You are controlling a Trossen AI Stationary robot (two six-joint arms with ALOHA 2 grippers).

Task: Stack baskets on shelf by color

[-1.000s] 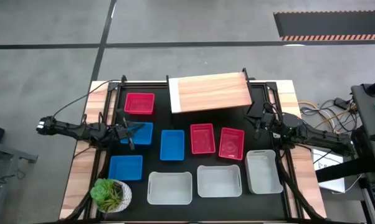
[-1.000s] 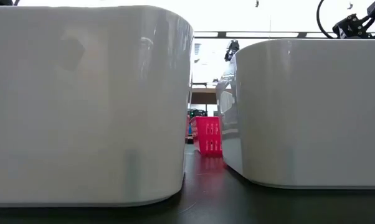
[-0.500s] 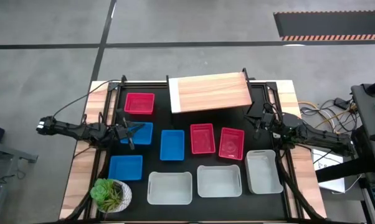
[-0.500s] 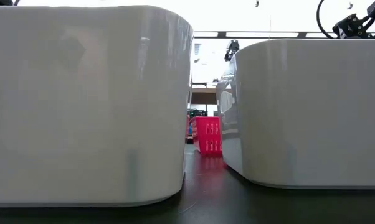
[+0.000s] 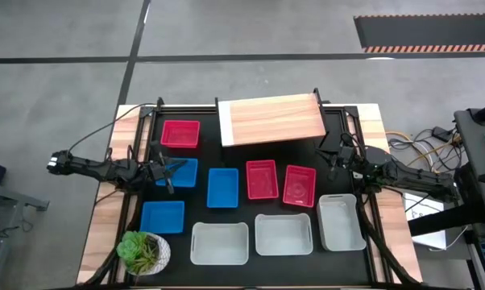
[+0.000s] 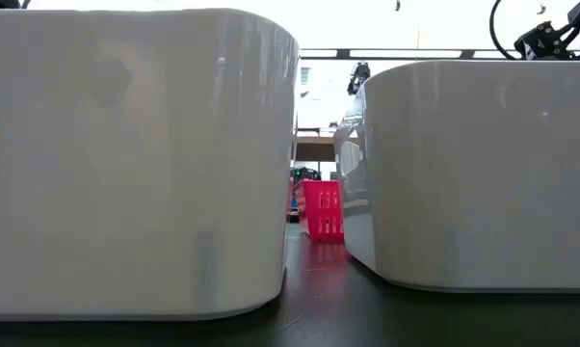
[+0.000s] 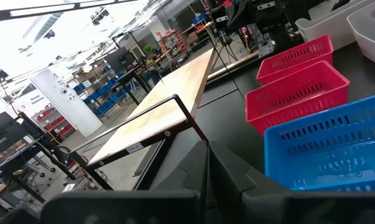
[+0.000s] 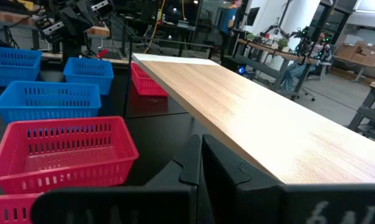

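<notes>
The light-wood shelf (image 5: 271, 119) stands at the table's far middle. Three red baskets (image 5: 180, 134) (image 5: 262, 179) (image 5: 300, 185), three blue baskets (image 5: 181, 174) (image 5: 222, 187) (image 5: 163, 217) and three white baskets (image 5: 220, 242) (image 5: 283, 234) (image 5: 341, 222) rest singly on the black table top. My left gripper (image 5: 167, 171) (image 7: 206, 180) is shut and empty, over the left edge of a blue basket. My right gripper (image 5: 332, 158) (image 8: 201, 168) is shut and empty, right of the red baskets, near the shelf's right end.
A round potted green plant (image 5: 143, 252) stands at the near left corner. In the low view two white baskets (image 6: 136, 164) (image 6: 473, 173) fill the picture, with a red basket (image 6: 322, 210) in the gap between them. Cables lie right of the table (image 5: 424, 141).
</notes>
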